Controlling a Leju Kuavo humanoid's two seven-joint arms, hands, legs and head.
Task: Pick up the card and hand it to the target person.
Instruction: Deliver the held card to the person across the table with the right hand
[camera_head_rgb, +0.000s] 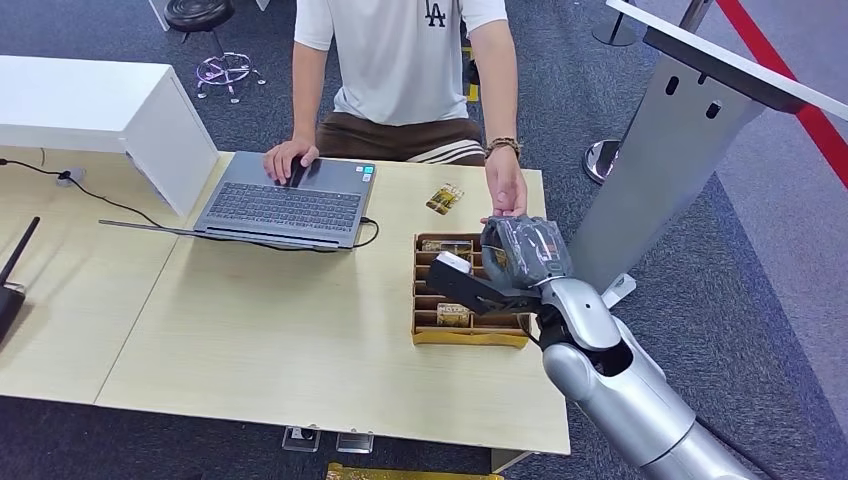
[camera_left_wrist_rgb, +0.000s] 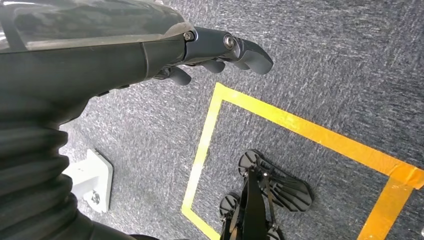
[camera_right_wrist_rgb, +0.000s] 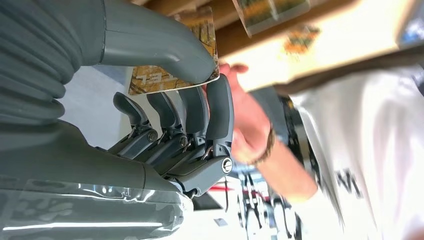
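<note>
From the head view, the right hand (camera_head_rgb: 522, 255) is raised above the far end of a brown cardboard box (camera_head_rgb: 470, 335) with slotted rows, which stands on the light wooden table (camera_head_rgb: 250, 340); a person in a white shirt (camera_head_rgb: 400, 55) sits across the table, one hand on a laptop (camera_head_rgb: 285, 205), the other hand (camera_head_rgb: 507, 192) reaching toward the robot's hand and lying just beside it. The grip itself is hidden here by the wrapped back of the hand. The right wrist view shows what that angle conceals: the card (camera_right_wrist_rgb: 175, 55) is pinched between the thick grey thumb (camera_right_wrist_rgb: 160, 45) and the dark fingers (camera_right_wrist_rgb: 220, 107), with the person's hand just beyond its edge; whether it touches the card cannot be told. The card is thin and flat, printed in yellow-brown with pale lettering. The left wrist view shows the left hand (camera_left_wrist_rgb: 215, 52) over grey carpet (camera_left_wrist_rgb: 325, 65) marked with yellow tape (camera_left_wrist_rgb: 280, 117), fingers loosely curled, holding nothing.
</note>
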